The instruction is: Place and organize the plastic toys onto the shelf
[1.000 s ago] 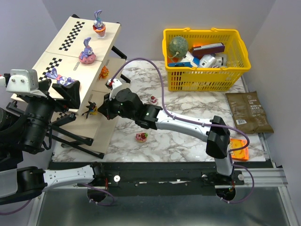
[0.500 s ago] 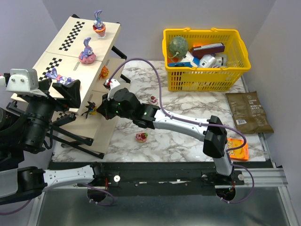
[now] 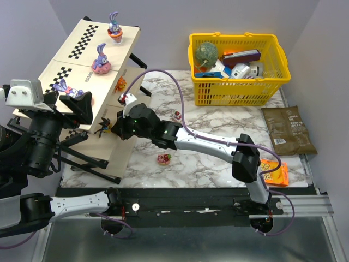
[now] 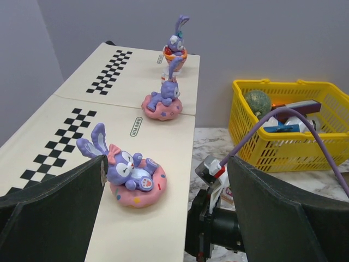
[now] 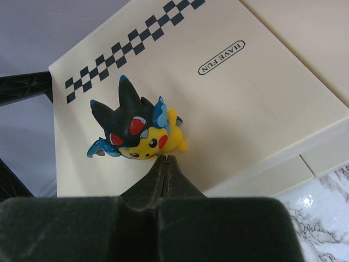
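Note:
The slanted beige shelf stands at the left. Three purple rabbit toys sit on it: one on the top tier, one on a pink doughnut below, and one between my left gripper's fingers. My left gripper is open and empty above that tier. My right gripper is shut, its tips touching a black-and-yellow figurine that lies on the lowest panel. It also shows in the top view. An orange figurine sits on the shelf's lower tier. Two toys lie on the table, one pink-red and one small.
A yellow basket with a green ball and boxes stands at the back right. A brown packet and an orange snack packet lie at the right. My right arm stretches across the marble table.
My right gripper has moved a little left and forward toward the black-and-yellow figurine on the lowest tier. The left arm has not moved.

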